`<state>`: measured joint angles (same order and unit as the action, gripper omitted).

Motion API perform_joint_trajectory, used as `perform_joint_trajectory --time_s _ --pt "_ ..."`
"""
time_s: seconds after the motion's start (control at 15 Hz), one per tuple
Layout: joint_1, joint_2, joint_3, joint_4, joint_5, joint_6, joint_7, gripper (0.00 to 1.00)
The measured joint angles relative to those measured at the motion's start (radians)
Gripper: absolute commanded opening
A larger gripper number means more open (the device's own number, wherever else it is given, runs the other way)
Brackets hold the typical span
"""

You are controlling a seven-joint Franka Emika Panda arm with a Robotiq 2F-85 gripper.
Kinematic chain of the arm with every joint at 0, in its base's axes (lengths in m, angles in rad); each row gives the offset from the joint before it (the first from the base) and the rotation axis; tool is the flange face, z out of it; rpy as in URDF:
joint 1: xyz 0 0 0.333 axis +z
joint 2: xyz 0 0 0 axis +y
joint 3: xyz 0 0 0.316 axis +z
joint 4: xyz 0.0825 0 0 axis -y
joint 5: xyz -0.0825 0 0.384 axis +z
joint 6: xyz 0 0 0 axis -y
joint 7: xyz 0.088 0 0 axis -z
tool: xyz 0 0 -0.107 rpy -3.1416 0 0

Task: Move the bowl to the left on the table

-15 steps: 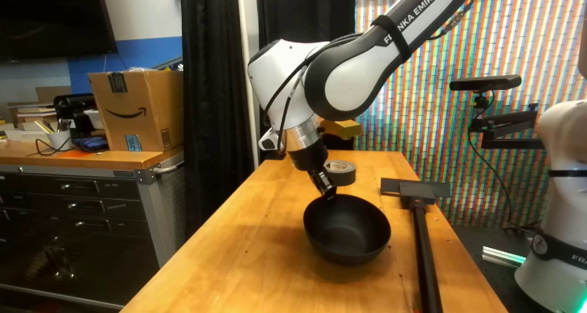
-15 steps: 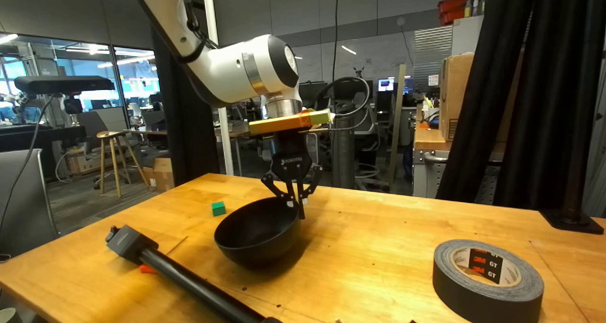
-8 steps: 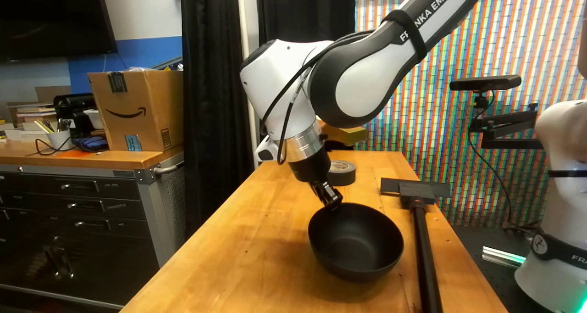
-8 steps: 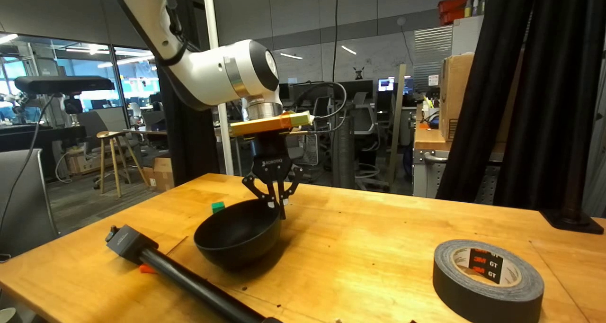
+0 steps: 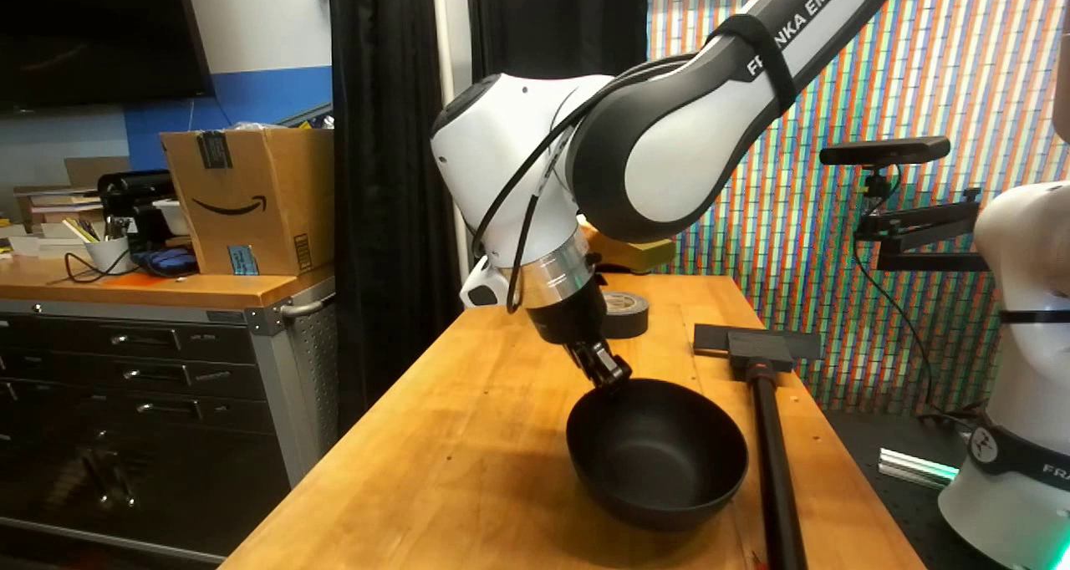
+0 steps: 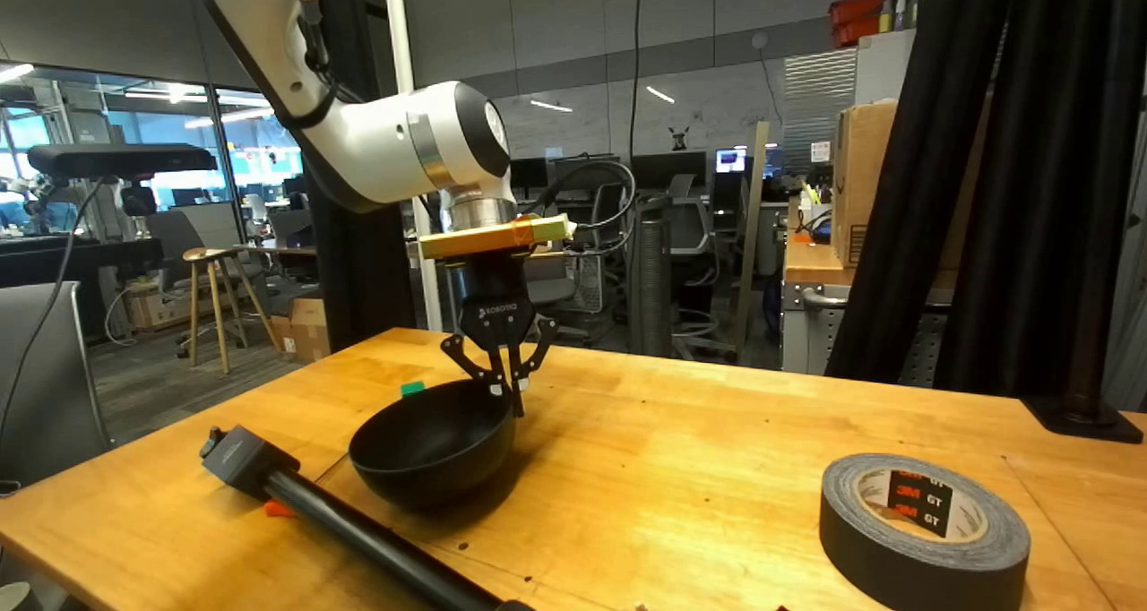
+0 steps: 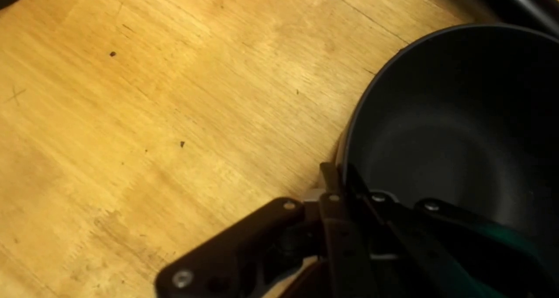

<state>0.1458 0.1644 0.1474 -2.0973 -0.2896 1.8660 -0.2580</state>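
The black bowl (image 5: 656, 457) is at the gripper on the wooden table (image 5: 451, 486); it also shows in an exterior view (image 6: 430, 450) and in the wrist view (image 7: 441, 145). My gripper (image 6: 508, 398) is shut on the bowl's rim, with one finger inside and one outside, as the wrist view (image 7: 341, 178) shows. The fingers also show at the rim's far edge in an exterior view (image 5: 614, 379). The bowl looks slightly tilted. A shadow lies under it, and I cannot tell whether its base touches the table.
A black pole with a flat head (image 5: 773, 453) lies close beside the bowl; it also shows in an exterior view (image 6: 358, 526). A green block (image 6: 412, 387) is partly hidden behind the bowl. A tape roll (image 6: 923, 539) stands apart. A small red item (image 6: 280, 509) lies by the pole.
The gripper has carried the bowl leftward in an exterior view, closer to the pole and partly covering the green block. The gripper has stayed shut on the rim.
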Motion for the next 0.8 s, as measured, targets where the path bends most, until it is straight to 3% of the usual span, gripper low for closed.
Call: perform_joint_trajectory --time_s 0.07,0.13,0.33,0.8 --pt "0.0 0.001 0.0 0.001 0.0 -0.001 0.0 0.32" --pt "0.0 0.003 0.0 0.001 0.0 -0.001 0.0 0.09" --pt "0.001 0.016 0.002 0.0 0.0 -0.001 0.0 0.32" --pt "0.002 0.026 0.003 0.001 0.0 -0.001 0.001 0.32"
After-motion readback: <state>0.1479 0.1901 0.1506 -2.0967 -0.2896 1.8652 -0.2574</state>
